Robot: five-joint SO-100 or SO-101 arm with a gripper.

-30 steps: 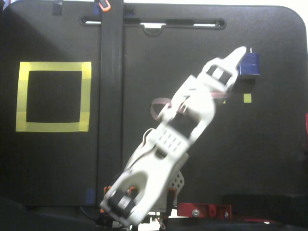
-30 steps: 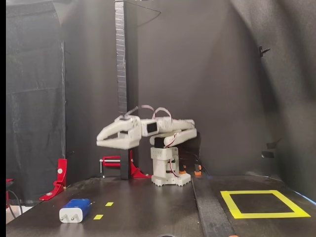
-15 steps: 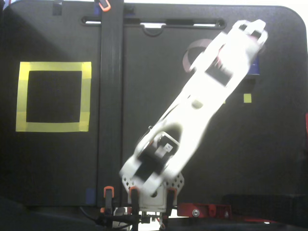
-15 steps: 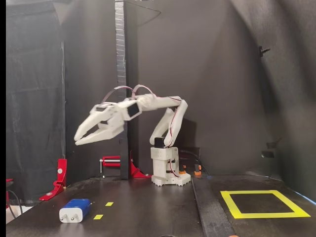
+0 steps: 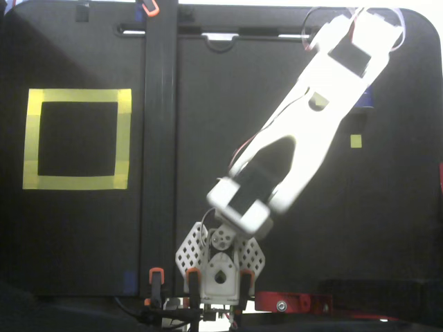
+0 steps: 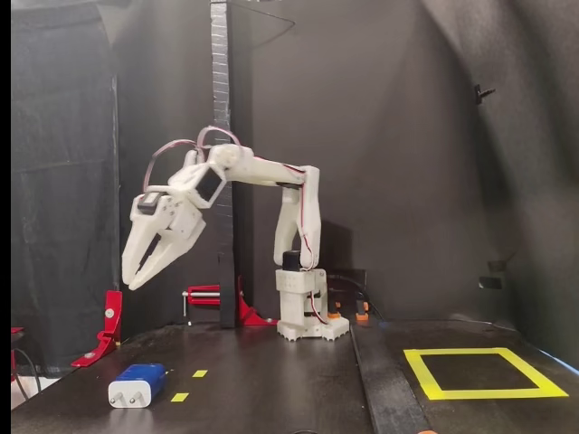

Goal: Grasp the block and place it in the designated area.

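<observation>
1. Over the right side of the table in the overhead-looking fixed view, we now have the arm (image 5: 304, 131) stretched far out; a second ago it was more folded and reached a little less far.
2. Side-on fixed view: the gripper (image 6: 133, 282) has swung from level to pointing steeply down, so we read this as the approach for the grasp, not yet a descent.
3. Jaws stand spread in a clear V, nothing between them.
4. Block (image 6: 137, 384) lies flat on the table at front left in that view, pronged face toward the camera, well below the fingertips and roughly under them.
5. From above, only a sliver of the block (image 5: 368, 99) shows past the wrist; the arm covers the rest.
6. Yellow square (image 6: 482, 372) is well apart, on the far side of the table from the block; also seen at left from above (image 5: 76, 139).
7. Next, we judge: drop straight down, close across the block's short width.
</observation>
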